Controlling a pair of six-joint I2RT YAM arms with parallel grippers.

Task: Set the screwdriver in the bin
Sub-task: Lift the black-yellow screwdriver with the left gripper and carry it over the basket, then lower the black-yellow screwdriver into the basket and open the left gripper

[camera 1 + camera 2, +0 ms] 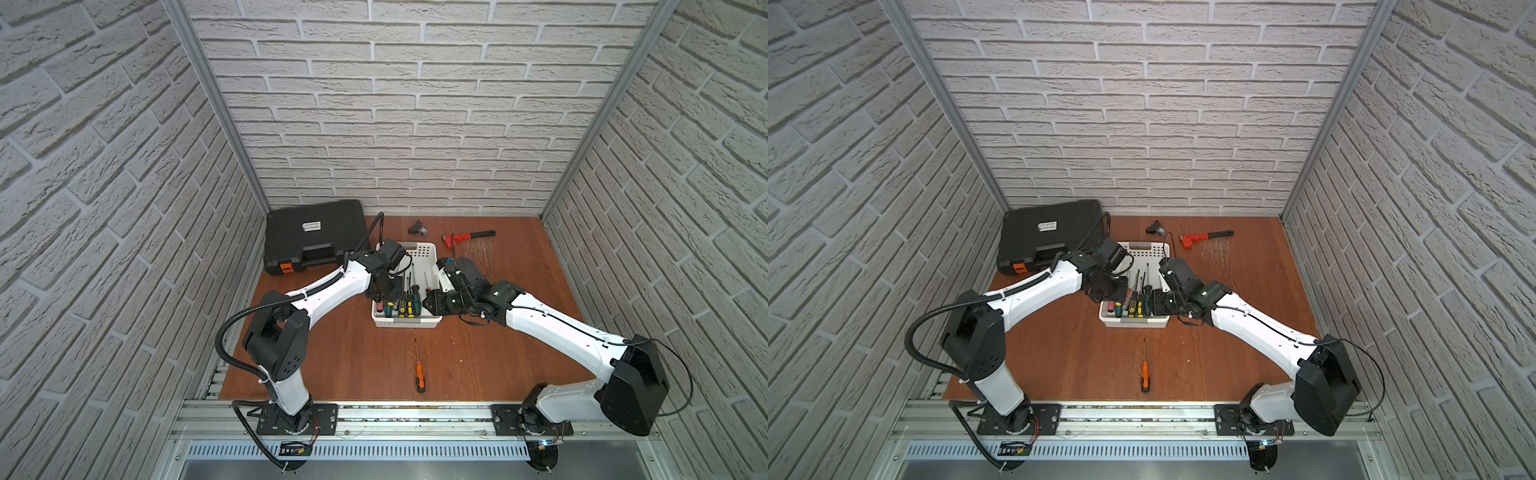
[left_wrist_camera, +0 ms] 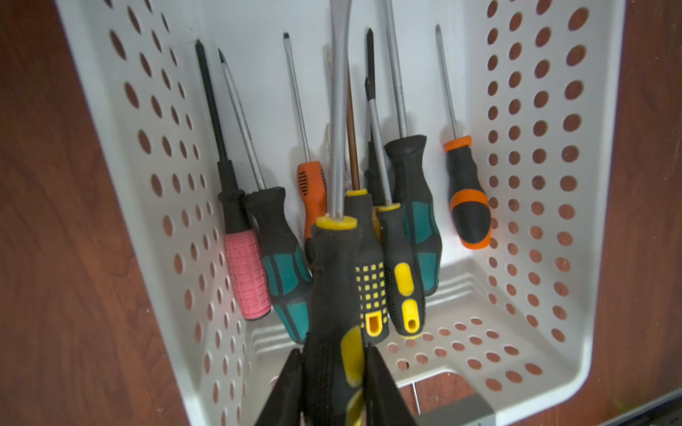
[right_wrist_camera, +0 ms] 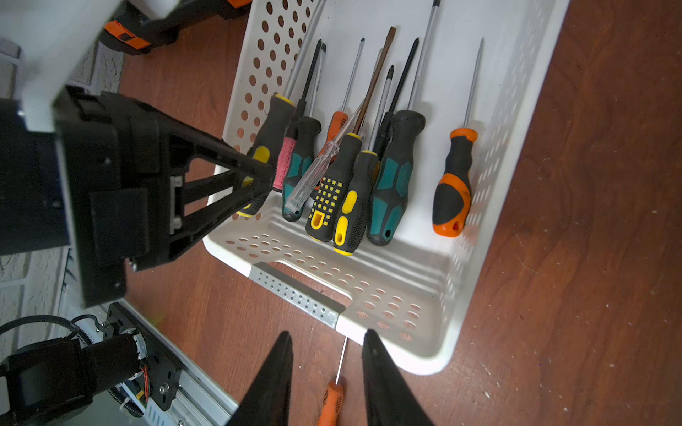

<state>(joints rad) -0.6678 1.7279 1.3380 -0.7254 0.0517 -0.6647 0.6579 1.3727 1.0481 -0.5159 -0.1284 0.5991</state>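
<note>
Left pincer [image 2: 332, 372] clamps a black-and-yellow screwdriver [image 2: 334, 280] by the handle over the white bin [image 2: 535, 184]. Right pincer [image 3: 327, 335] hangs parted, empty, beside the bin; an orange screwdriver [image 3: 331, 404] lies apart on the bench [image 3: 590, 184]. Tool case [image 1: 332, 224] label unreadable.

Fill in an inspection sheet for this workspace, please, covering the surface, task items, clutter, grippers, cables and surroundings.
Surface: brown wooden tabletop, scratched near the wrench.
Job's things: white bin holds several screwdrivers; black-and-yellow screwdriver is gripped above it; orange screwdriver lies on the table in front of the bin.
Clutter: closed black tool case, red wrench and small black part at the back.
Grippers: left gripper shut on the black-and-yellow screwdriver; right gripper open, empty.
Cables: black conduit on the left arm; thin black cable loops by the right arm.
Surroundings: brick-pattern walls; metal rail in front.
</note>
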